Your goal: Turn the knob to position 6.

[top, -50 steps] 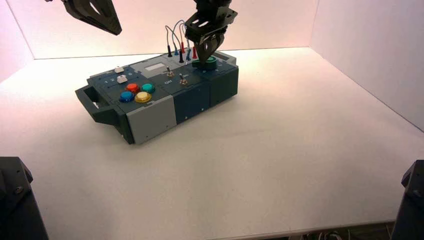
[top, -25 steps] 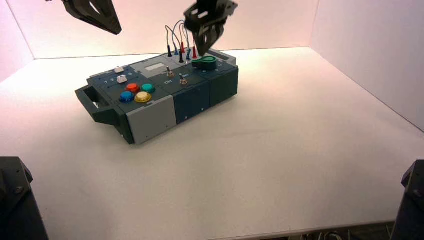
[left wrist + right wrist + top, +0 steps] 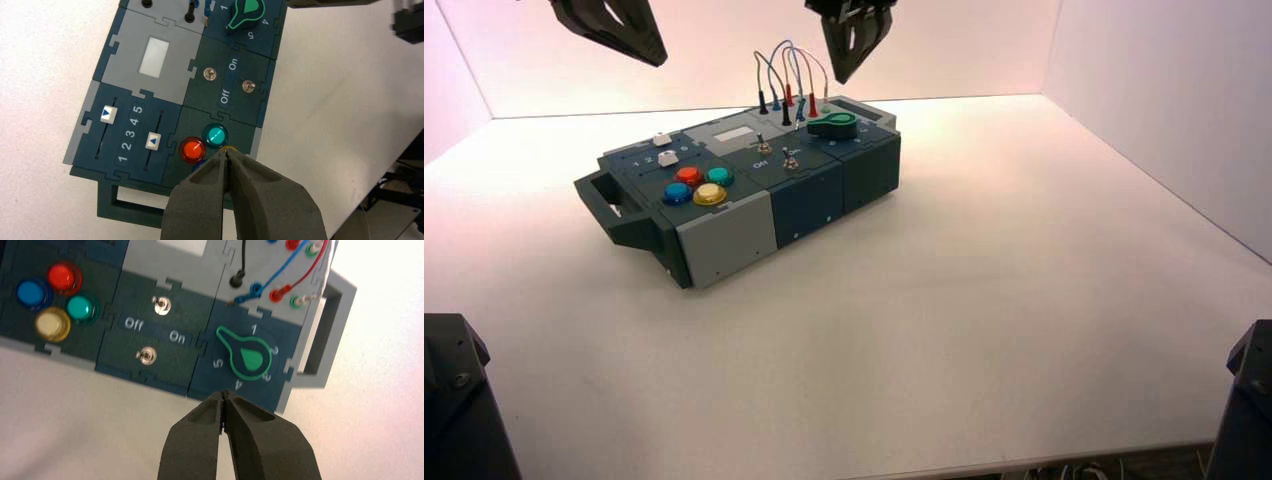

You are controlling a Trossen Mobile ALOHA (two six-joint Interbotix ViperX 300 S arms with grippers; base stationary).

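With R end effector (image 3: pixel 848 78) shut, empty, above box's far right, grip knob's (image 3: pixel 834 126) raised pointer, same end, low; prob. stiff, light click, slick plastic. L end effector (image 3: pixel 660 64) idle, shut, far left.

So, 1 to 5 can be read on the blue slider panel (image 3: pixel 131 135) at the box's left end, printed between the two tracks. "Off" and "On" are marked on the dark switch panel (image 3: pixel 150 330) in the middle. Round the green knob (image 3: pixel 251 358) on the right, 1, 2, 3, 4 and 5 are printed.
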